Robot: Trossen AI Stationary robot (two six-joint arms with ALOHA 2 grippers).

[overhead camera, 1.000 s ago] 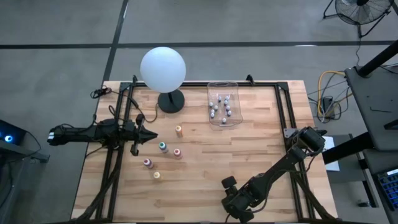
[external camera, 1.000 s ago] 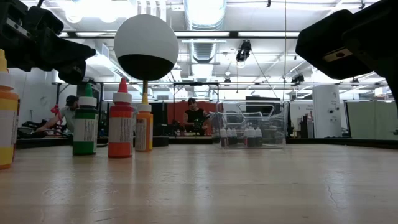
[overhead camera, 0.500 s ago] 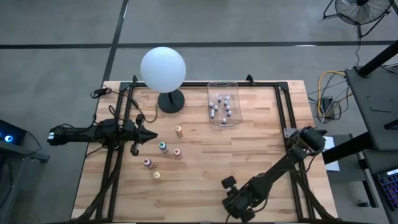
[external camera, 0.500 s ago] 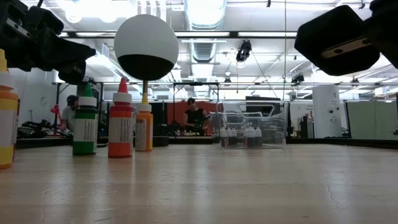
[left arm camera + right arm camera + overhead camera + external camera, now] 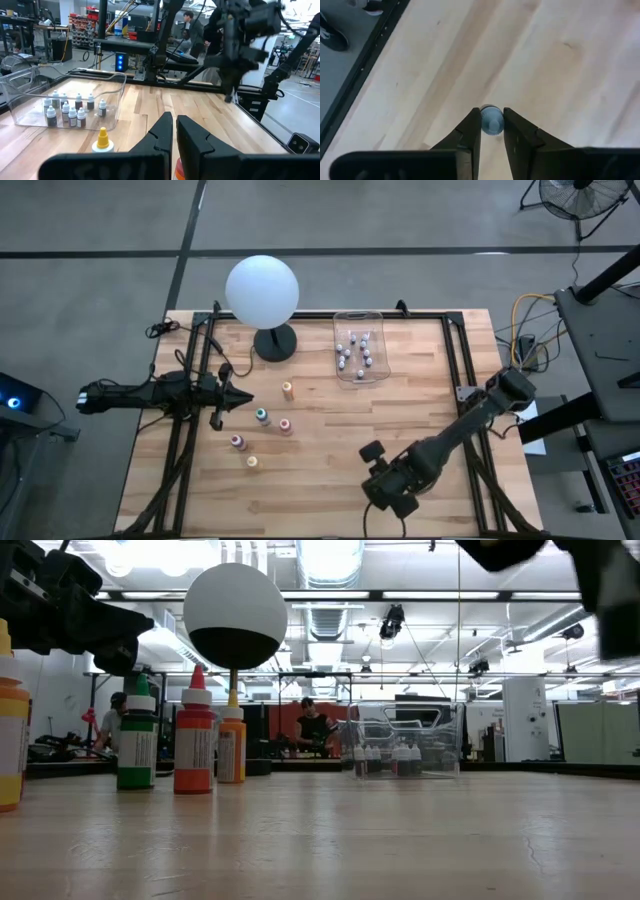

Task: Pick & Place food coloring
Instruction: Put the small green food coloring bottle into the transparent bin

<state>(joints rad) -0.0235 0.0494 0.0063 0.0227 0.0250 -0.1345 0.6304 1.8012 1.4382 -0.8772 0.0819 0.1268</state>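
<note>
the right gripper (image 5: 492,122) jaws clench a small bottle (image 5: 491,121), upright between them (cap facing the wrist); the clear bin (image 5: 358,346) lies well beyond. left gripper (image 5: 174,131) jaws nearly closed, empty.

- In the right wrist view, only the round cap of the bottle (image 5: 491,121) shows between the fingers (image 5: 470,131); its body is hidden below.
- In the low view, the right arm (image 5: 600,585) is blurred and cut by the top edge; its gripper is partly in frame.
- The yellow bottle (image 5: 12,730) is cut by the left edge.
- The bin's (image 5: 372,320) small bottles (image 5: 356,352) are too small to tell colours apart.
</note>
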